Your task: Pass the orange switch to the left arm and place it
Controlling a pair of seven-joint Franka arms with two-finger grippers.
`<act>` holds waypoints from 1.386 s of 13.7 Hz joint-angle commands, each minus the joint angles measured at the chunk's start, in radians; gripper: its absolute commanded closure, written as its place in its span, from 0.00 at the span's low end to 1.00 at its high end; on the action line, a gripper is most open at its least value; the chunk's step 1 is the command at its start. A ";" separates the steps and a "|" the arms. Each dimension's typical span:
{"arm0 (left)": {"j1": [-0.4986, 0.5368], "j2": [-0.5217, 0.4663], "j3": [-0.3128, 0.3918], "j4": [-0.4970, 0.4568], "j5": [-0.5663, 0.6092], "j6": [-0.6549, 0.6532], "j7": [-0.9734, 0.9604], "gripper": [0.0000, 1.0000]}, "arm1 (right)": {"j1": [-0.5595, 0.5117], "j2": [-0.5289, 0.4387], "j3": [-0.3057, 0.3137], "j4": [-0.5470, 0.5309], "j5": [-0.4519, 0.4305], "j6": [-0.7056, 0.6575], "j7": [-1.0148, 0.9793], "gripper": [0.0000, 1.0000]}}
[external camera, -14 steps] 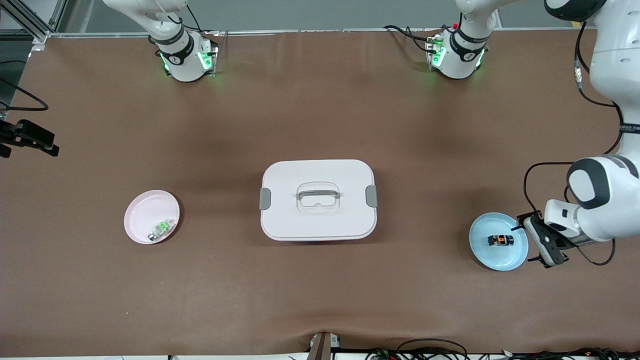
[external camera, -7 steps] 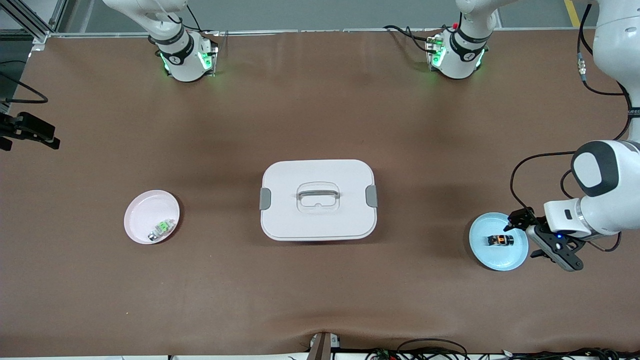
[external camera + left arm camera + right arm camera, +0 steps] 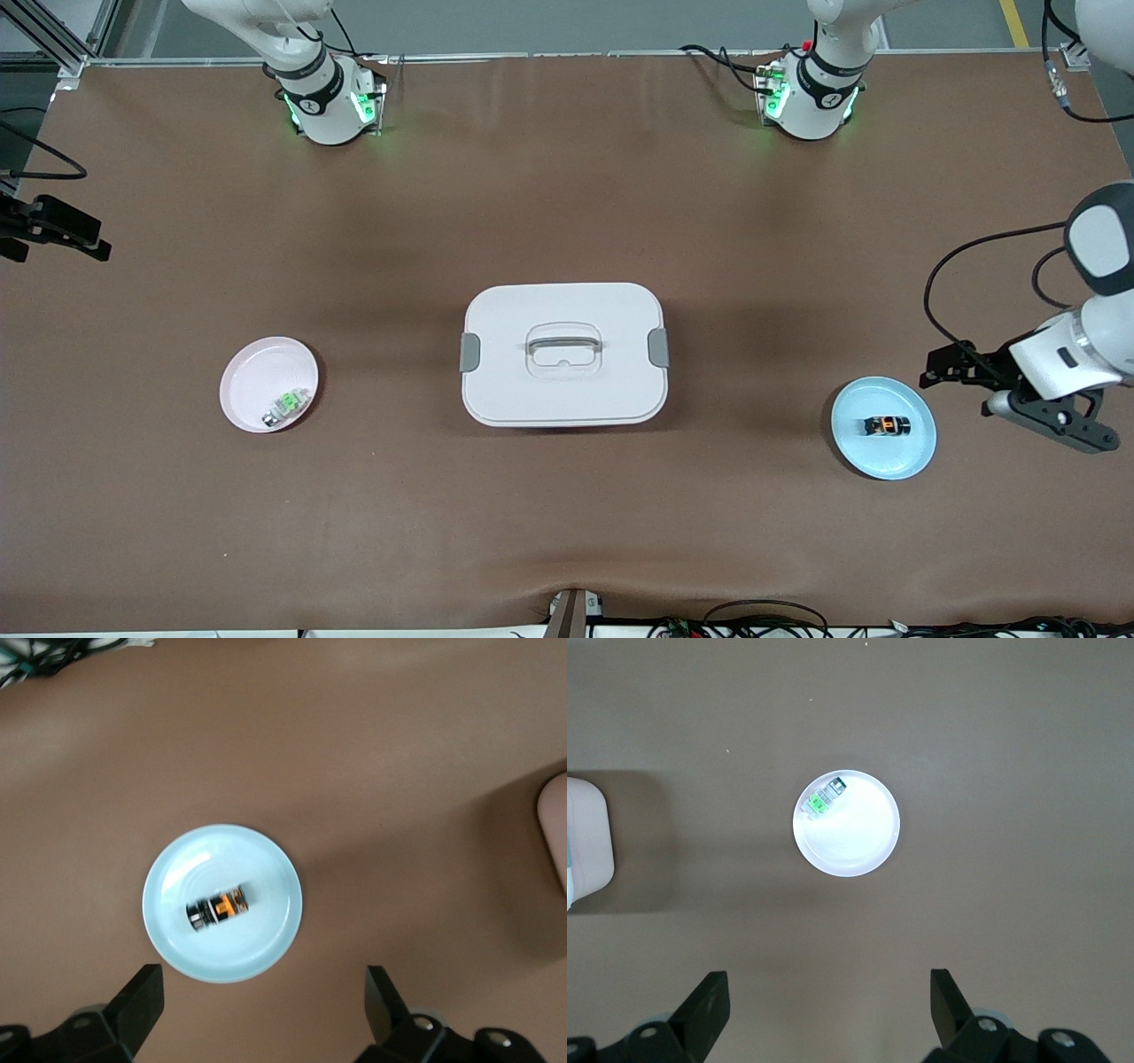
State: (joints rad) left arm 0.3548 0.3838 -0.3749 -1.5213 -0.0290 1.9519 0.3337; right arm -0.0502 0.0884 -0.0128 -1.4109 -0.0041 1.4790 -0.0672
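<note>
The orange switch [image 3: 888,426] lies on its side in the blue plate [image 3: 886,465] toward the left arm's end of the table. It also shows in the left wrist view [image 3: 220,906] on the plate [image 3: 266,948]. My left gripper [image 3: 1019,399] hangs open and empty over the bare table beside the plate, clear of it; its jaws stand wide apart in the left wrist view [image 3: 261,988]. The white box [image 3: 563,354] stands at the table's middle. My right gripper [image 3: 62,235] is up high at the right arm's end, open and empty [image 3: 828,988].
A pink plate [image 3: 257,372] holds a small green-and-white component [image 3: 285,406] toward the right arm's end; both show in the right wrist view, the plate [image 3: 850,846] and the component [image 3: 824,799]. The box's edge shows in both wrist views [image 3: 554,824] [image 3: 585,842].
My left gripper has moved off the blue plate's edge toward the left arm's end of the table. The switch has not moved. My right gripper has shifted slightly.
</note>
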 commanded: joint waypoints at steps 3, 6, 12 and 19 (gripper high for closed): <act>0.004 -0.127 0.005 -0.048 0.000 -0.085 -0.206 0.00 | -0.022 -0.032 0.011 -0.030 0.015 -0.002 0.015 0.00; -0.007 -0.175 -0.021 -0.042 0.104 -0.177 -0.391 0.00 | -0.023 -0.032 0.011 -0.030 0.019 0.000 0.015 0.00; 0.007 -0.209 -0.038 0.039 0.173 -0.284 -0.368 0.00 | -0.020 -0.032 0.011 -0.028 0.018 0.010 0.012 0.00; -0.113 -0.281 0.047 0.084 0.155 -0.408 -0.371 0.00 | -0.023 -0.053 0.011 -0.048 0.018 -0.005 0.015 0.00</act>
State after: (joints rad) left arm 0.3266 0.1571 -0.4064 -1.4311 0.1417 1.5926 -0.0381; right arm -0.0555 0.0819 -0.0126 -1.4124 0.0001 1.4741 -0.0653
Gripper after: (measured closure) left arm 0.000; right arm 0.000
